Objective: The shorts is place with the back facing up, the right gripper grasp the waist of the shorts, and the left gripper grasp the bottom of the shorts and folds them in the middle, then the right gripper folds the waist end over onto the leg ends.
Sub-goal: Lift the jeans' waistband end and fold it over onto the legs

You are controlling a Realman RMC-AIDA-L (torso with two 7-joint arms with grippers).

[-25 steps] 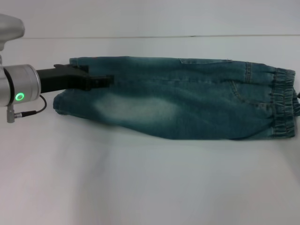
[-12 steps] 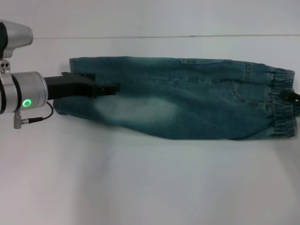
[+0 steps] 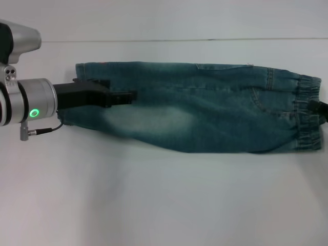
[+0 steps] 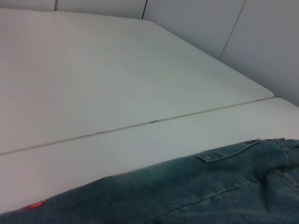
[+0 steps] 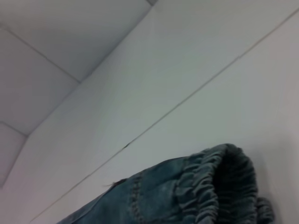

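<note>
- We see the denim shorts (image 3: 200,105) lying flat across the middle of the head view, already folded lengthwise into a long band, leg ends at the left of the frame and the elastic waist (image 3: 306,113) at the right edge.
- A pale, washed-out patch sits on the fabric in the left-centre of the band, and a pocket seam runs along the upper edge right of centre.
- The left hand (image 3: 123,96) reaches in from the left edge and lies over the leg end of the shorts, its dark fingers wide open and pointing toward the middle of the frame. They hold no cloth.
- Compared with a second ago, the left hand has slid further right along the denim, and the silver wrist with its green light has come more into the frame.
- At the far right edge, a small dark part of the right hand (image 3: 322,110) shows against the waist. We cannot tell how far open it is or whether it grips the band.
- In the right wrist view the gathered waist (image 5: 219,186) stands raised off the surface at the lower right of the frame.
- The waist edge has shifted slightly since the earlier frames; the rest of the shorts lies as before.
- The white worktop (image 3: 164,205) carries everything, with a thin seam line (image 3: 205,39) crossing near the top of the frame.
</note>
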